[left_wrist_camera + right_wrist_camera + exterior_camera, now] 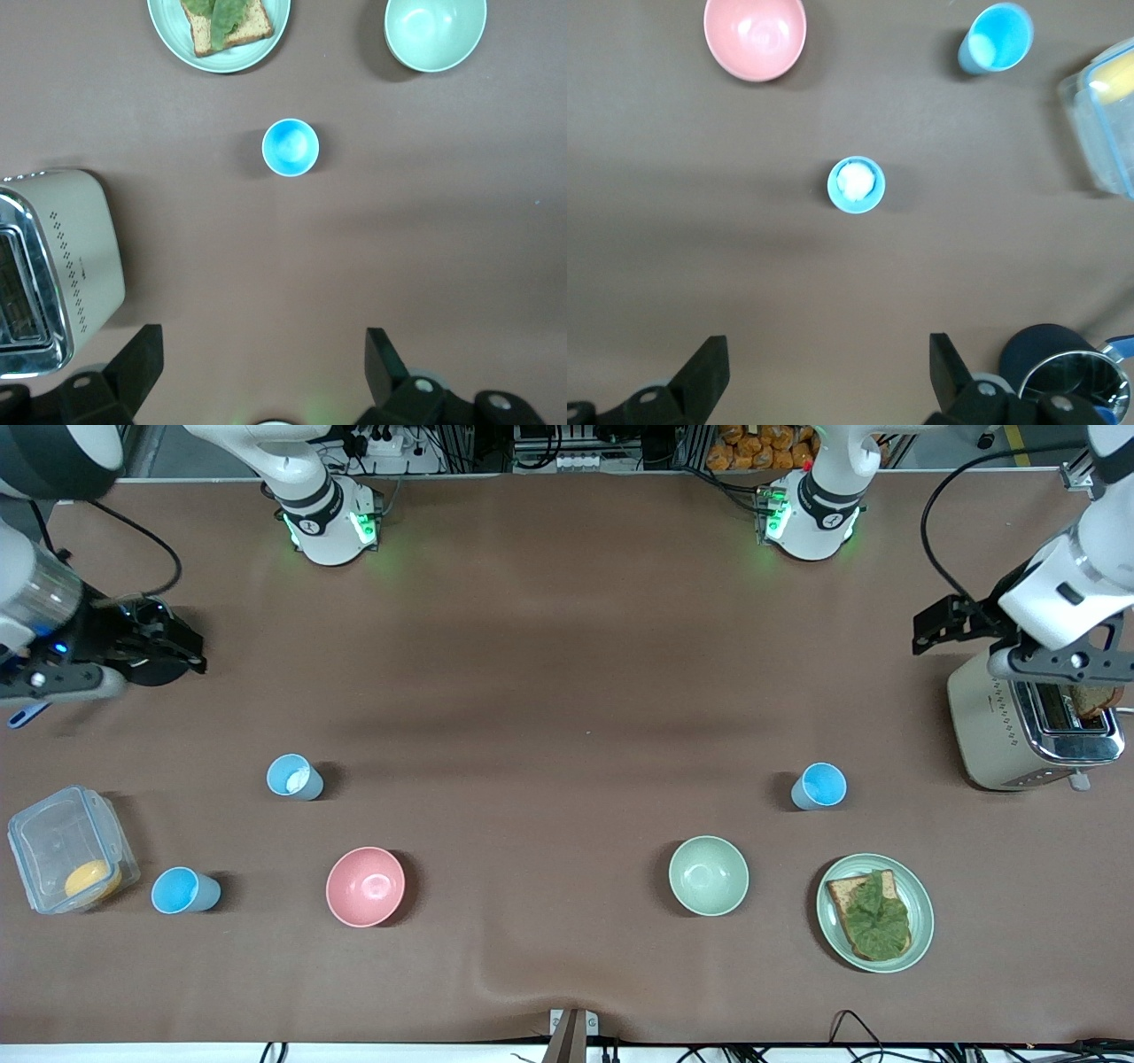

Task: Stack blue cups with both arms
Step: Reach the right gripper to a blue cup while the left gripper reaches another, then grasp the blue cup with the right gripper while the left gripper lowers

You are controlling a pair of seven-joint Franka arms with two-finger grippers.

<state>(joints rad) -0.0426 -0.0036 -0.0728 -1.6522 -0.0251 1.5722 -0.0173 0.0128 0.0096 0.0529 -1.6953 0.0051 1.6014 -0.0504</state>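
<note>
Up over the worktop [567, 646], both sets of fingers are spread wide and hold nothing, ready to go down. The left gripper [264, 367] hangs over the toaster [1032, 726], looking down at one blue cup [819, 786]. The right gripper [828, 372] hangs over its own end, above the whitish-inside cup [294, 777]. A third cup [183, 891] stands near the clear box [71, 849]. All three stand apart, so no stacking has begun.

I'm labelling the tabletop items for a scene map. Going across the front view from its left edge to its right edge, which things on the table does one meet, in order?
Clear lidded container → blue cup → blue cup with whitish inside → pink bowl → pale green bowl → blue cup → plate of toast and lettuce → toaster.
</note>
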